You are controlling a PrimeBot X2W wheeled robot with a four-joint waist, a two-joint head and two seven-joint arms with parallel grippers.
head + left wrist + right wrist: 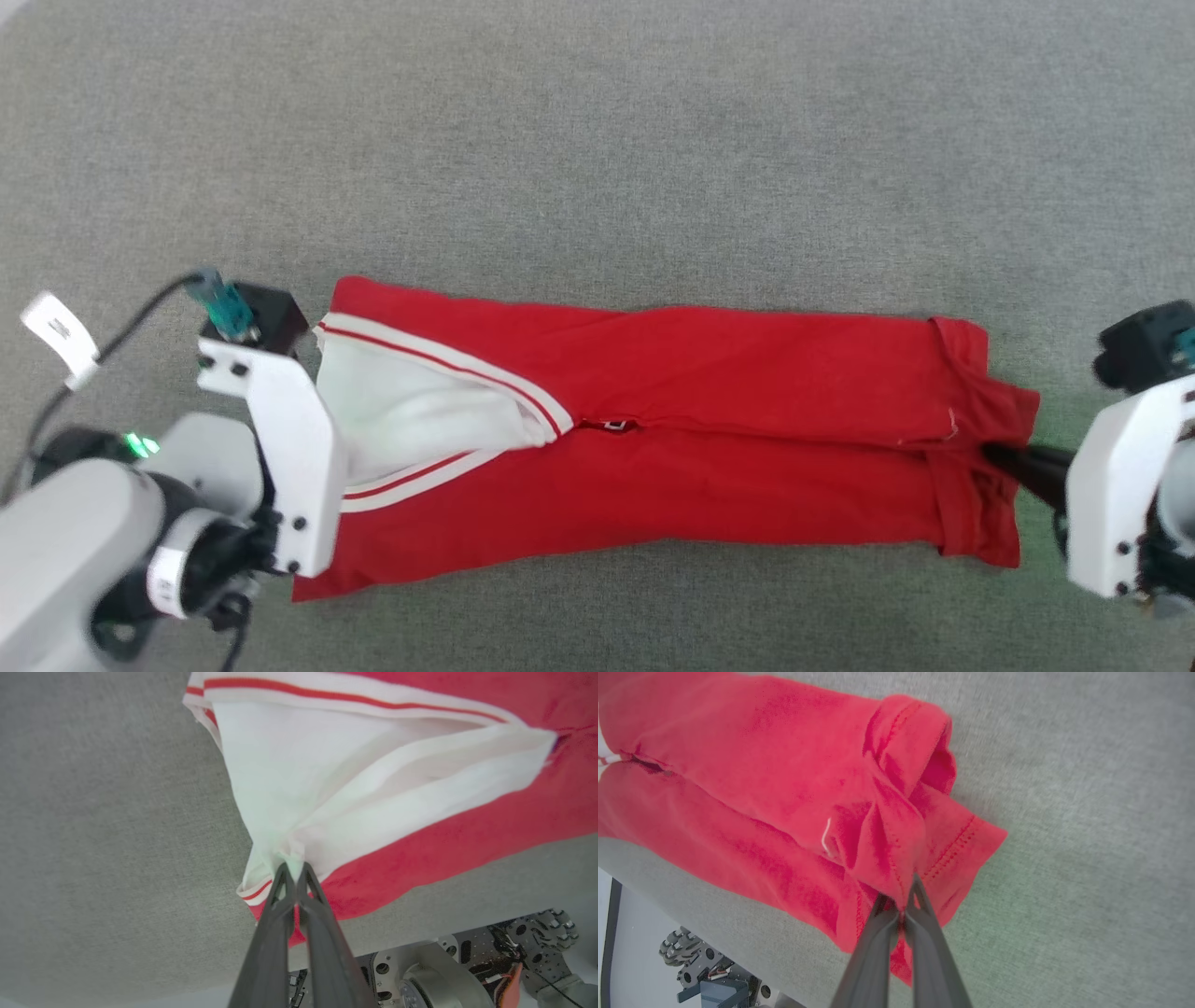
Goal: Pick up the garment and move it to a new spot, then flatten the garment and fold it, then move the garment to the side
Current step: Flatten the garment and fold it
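Note:
The garment (709,439) lies on the grey surface as a long red band, both long sides folded in to meet along the middle. White sleeve cloth with red-striped trim (411,411) shows at its left end. My left gripper (293,868) is shut on a bunch of that white cloth (336,793); in the head view its fingertips are hidden under the white wrist bracket (294,448). My right gripper (906,891) is shut on the red hem (924,849) at the right end; its dark fingers (1022,464) reach into the cloth there.
Grey felt-like tabletop (597,140) spreads on all sides of the garment, with wide room at the back. The table's near edge and the robot's wheeled base (467,970) show low in the wrist views. A cable with a white tag (61,341) hangs at the left arm.

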